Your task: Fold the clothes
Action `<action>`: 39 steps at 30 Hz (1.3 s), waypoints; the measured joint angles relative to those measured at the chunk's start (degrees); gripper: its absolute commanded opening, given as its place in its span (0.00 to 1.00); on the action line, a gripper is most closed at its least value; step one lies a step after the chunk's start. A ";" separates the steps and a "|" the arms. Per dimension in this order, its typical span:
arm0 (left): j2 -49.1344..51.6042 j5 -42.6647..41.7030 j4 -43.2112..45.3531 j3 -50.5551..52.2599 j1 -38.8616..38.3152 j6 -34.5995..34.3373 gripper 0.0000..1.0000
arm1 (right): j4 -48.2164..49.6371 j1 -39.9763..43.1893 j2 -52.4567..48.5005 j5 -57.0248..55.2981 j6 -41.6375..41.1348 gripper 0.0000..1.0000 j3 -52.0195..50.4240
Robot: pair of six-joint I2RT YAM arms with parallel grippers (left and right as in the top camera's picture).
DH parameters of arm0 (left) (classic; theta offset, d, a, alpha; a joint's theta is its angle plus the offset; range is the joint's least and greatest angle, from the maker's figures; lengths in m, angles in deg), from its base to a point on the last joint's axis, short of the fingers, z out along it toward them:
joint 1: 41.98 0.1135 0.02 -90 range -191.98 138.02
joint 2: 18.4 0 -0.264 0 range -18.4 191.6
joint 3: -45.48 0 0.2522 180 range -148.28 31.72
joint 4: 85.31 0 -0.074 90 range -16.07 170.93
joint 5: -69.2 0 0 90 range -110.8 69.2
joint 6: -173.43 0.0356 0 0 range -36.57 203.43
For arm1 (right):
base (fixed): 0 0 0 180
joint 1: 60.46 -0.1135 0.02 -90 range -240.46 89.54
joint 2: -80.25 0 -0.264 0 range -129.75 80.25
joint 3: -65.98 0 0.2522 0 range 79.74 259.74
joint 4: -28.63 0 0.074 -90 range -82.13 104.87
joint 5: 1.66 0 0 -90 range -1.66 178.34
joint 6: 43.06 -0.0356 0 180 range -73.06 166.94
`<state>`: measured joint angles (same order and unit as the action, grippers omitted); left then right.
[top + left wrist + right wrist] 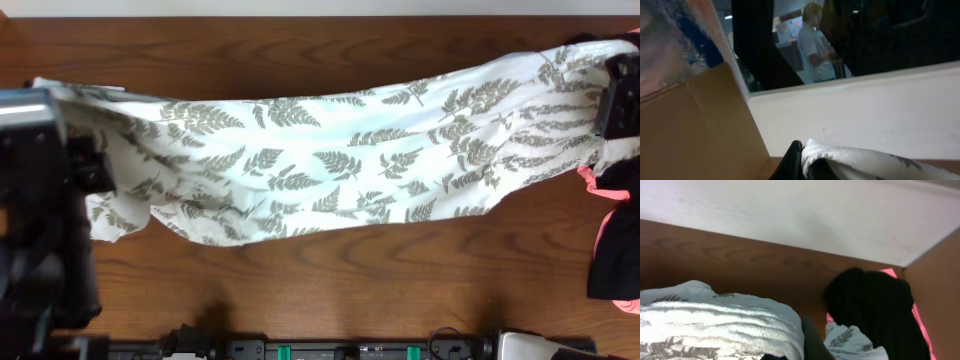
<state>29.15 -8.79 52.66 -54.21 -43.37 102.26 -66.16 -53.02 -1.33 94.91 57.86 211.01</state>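
Overhead, left fingers [791, 163] and right fingers [813, 343] clench fern-print clothes [330, 170] stretched across a wooden table [350, 282] by a white wall [300, 6].

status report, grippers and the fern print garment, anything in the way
Left gripper shut on fern-print garment, left end. Right gripper shut on its right end. Garment stretched out lengthwise, unfolded. Black and pink clothes crowd the right end.

Across the table [300, 270], left to right, the clothes [330, 170]; other garments [612, 250] beside the right end
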 measured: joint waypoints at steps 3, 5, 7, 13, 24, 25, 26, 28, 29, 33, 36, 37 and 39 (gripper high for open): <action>-0.07 0.00 -3.10 -3.85 0.00 -1.03 0.06 | -1.31 0.00 0.72 0.00 -1.07 0.01 0.00; -0.09 0.00 -5.42 -6.47 0.00 -1.73 0.06 | -2.40 0.00 1.14 -0.02 -1.81 0.01 0.00; -0.15 0.00 -7.21 -8.17 0.00 -2.34 0.06 | -3.48 0.00 1.42 0.00 -2.62 0.01 0.02; -0.20 -0.02 -12.13 -12.63 0.00 -3.63 0.06 | -6.38 0.00 2.47 -0.02 -4.74 0.01 0.02; -0.20 -3.41 -18.16 -18.64 0.00 -7.13 0.06 | -9.29 0.00 8.13 -0.04 -7.21 0.01 0.04; -0.20 -3.61 -18.38 -18.95 0.00 -7.61 0.06 | -9.66 0.00 8.66 -0.04 -7.41 0.01 0.07; -0.20 -3.78 -18.53 -19.30 0.00 -8.17 0.06 | -10.08 0.00 9.09 -0.07 -7.58 0.01 0.11; -0.20 -4.11 -18.75 -19.96 0.00 -8.79 0.06 | -11.10 0.00 9.66 -0.17 -7.85 0.01 0.26; -0.20 -4.15 -18.88 -20.20 0.00 -9.01 0.06 | -11.78 0.00 9.84 -0.24 -8.00 0.01 0.31; -0.13 -4.17 -20.72 -20.41 0.00 -9.79 0.06 | -15.74 0.00 9.62 -1.55 -8.76 0.01 0.44; 0.63 -4.20 -22.27 -20.44 0.00 -9.97 0.06 | -16.13 0.00 8.61 -2.67 -9.31 0.01 0.39; 1.16 -4.20 -22.56 -20.48 0.00 -10.01 0.06 | -16.13 0.00 8.15 -2.99 -9.46 0.01 0.39; 2.75 -4.20 -22.82 -20.57 0.00 -10.03 0.06 | -16.13 0.00 7.15 -3.48 -9.70 0.01 0.35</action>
<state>31.90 -12.99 29.84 -74.78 -43.37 92.23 -82.29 -53.02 5.81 91.44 48.15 211.36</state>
